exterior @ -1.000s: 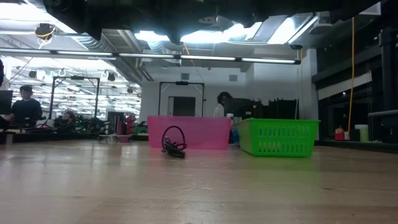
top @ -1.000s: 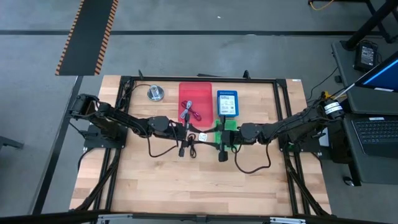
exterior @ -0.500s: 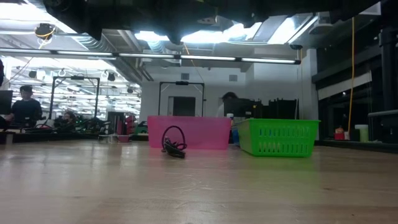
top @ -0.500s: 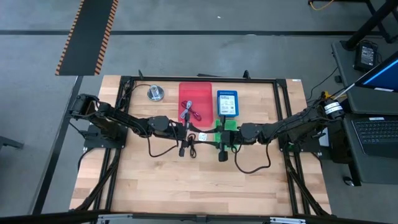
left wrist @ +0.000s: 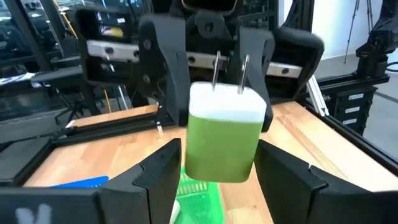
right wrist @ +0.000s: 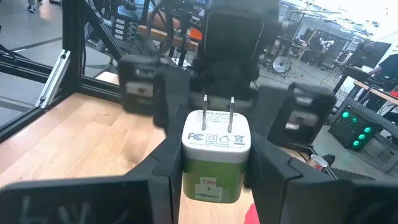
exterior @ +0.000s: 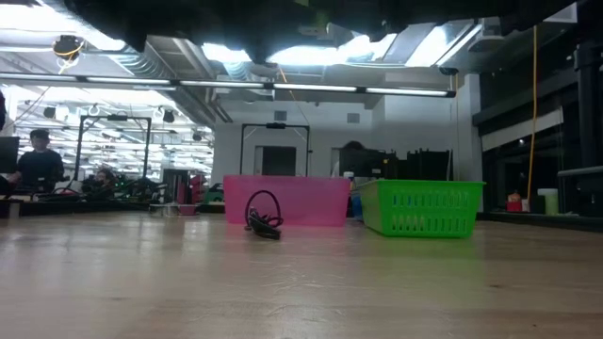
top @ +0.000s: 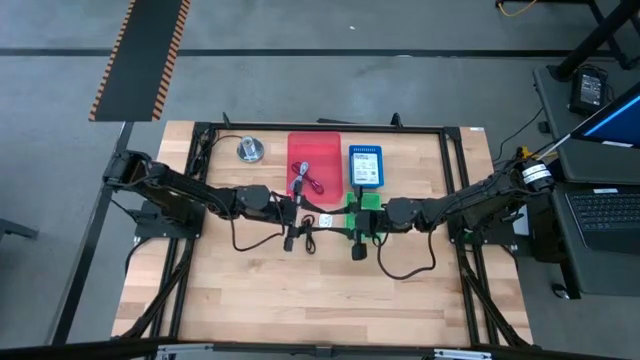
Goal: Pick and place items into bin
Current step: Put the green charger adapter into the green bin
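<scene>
A large open robotics lab or industrial workshop, judging by the grey concrete floor [top: 300, 90] with a black-and-orange hazard strip [top: 140, 55] at upper left of the high view and the wooden tabletop [top: 250, 290] boxed in by a black metal frame [top: 330, 127]. Long ceiling light strips [exterior: 283, 87] across the top of the low view, further metal rigs and workstations receding at left, where a person [exterior: 38, 160] sits at a bench. Laptop [top: 605, 210] on a side desk at the right edge of the high view, with cables and a power brick [top: 588, 88] nearby.
</scene>
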### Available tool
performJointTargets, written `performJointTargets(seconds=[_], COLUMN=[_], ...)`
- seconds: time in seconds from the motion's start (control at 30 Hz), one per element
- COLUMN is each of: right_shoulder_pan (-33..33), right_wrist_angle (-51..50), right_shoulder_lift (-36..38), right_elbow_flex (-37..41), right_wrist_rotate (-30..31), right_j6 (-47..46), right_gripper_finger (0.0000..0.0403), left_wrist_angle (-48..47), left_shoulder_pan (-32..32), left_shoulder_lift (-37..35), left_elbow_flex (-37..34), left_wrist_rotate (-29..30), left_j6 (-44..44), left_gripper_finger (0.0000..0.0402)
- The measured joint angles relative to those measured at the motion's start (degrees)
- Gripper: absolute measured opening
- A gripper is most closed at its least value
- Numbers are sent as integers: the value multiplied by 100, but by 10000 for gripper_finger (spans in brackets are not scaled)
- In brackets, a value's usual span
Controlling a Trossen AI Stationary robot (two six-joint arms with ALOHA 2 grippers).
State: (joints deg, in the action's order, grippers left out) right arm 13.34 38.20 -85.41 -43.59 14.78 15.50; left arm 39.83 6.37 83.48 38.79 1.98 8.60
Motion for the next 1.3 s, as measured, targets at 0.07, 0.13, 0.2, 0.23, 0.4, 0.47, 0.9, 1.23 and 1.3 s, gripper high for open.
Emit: performJointTargets(seconds=[0.07,0.13,0.2,0.23,0.4,0.47,0.9,1.23,1.3], right_shoulder_pan=[0,0,0,0,4,4,-10,-6,-4], right_wrist_angle=[-40,-72,-90,-95,-458,-756,-3784,-5846,-6094], right_shoulder_lift=[2,4,5,11,248,397,1142,1082,1063], right_elbow_flex=[-2,-7,-7,-7,-7,-7,-311,-963,-960], right_wrist_rotate=[10,12,14,14,163,298,996,966,959], right_j6=[-1,-1,1,1,1,-17,-1525,-2863,-3045], right_gripper_finger=[118,118,118,118,118,118,118,118,118], left_wrist_angle=[-202,-479,-814,-1067,-2099,-2251,-2780,-2806,-2808], left_shoulder_pan=[0,0,0,0,7,33,67,248,287], left_shoulder_lift=[-203,-431,-696,-824,-1261,-1339,-1273,-1269,-1269], left_elbow_flex=[0,0,1,4,2,2,0,0,0], left_wrist_rotate=[6,10,11,13,60,161,299,293,293], left_j6=[49,58,87,103,-8,-17,-408,-487,-487], left_gripper_finger=[194,194,195,195,184,171,32,2,1])
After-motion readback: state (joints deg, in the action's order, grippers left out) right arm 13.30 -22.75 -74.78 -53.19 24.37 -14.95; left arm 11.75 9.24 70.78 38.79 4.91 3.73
